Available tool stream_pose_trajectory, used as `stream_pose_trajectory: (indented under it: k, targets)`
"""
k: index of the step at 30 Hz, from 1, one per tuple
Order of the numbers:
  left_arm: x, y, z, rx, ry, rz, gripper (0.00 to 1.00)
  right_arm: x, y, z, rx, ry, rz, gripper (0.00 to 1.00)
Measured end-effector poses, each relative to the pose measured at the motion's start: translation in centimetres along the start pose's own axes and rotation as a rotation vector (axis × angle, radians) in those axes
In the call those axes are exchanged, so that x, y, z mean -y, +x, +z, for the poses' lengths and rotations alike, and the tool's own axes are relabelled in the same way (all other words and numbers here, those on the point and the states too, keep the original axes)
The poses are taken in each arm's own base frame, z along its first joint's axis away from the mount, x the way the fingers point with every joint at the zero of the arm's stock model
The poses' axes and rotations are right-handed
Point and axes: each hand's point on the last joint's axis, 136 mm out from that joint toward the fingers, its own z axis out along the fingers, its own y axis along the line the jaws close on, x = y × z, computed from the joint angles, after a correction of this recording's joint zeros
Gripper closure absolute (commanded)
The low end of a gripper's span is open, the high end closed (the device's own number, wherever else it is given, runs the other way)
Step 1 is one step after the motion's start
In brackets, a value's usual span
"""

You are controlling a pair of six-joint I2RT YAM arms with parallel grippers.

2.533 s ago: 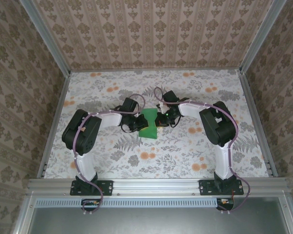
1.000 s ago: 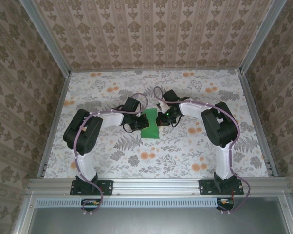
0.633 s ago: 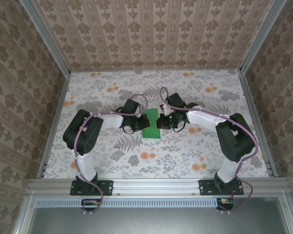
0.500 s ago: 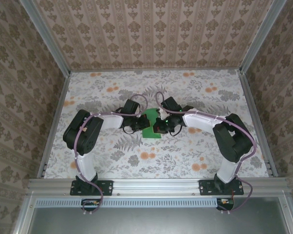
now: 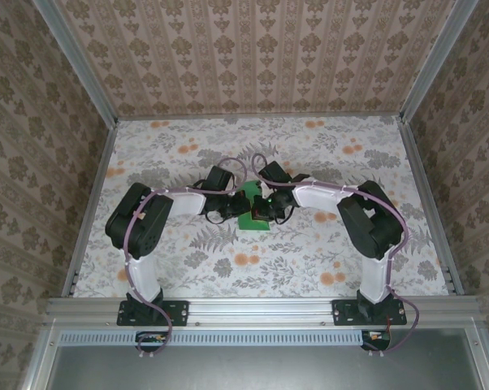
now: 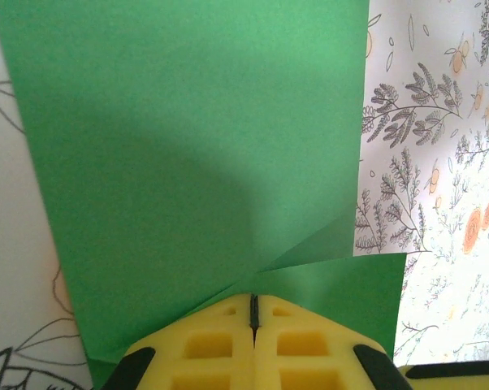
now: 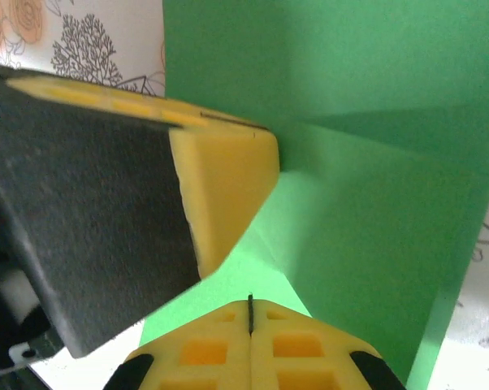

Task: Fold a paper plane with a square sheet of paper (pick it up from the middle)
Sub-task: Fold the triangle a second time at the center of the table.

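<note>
Paper (image 6: 188,122), creased matte green, lies under left hand (image 6: 253,313) and right hand (image 7: 250,309), both clenched.

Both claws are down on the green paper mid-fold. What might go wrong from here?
1. The right claw and left claw, both shut, sit very close on the green paper; either moving could bump the other.
2. The folded flap looks loosely creased; a sliding tip might drag or crumple the sheet instead of sharpening the fold.
</note>
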Motion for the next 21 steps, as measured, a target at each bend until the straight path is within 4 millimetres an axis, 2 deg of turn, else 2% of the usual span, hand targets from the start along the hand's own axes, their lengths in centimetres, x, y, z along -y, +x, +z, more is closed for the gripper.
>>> stream_pose_trajectory:
  k: [8,21]
  targets:
    - [0.0,0.0,0.0,0.002,0.002,0.001,1.00,1.3,0.2,1.1,-0.025,0.054,0.022,1.00]
    - [-0.1,0.1,0.0,0.002,0.001,0.000,1.00,2.1,0.3,0.9,-0.026,0.105,0.020,1.00]
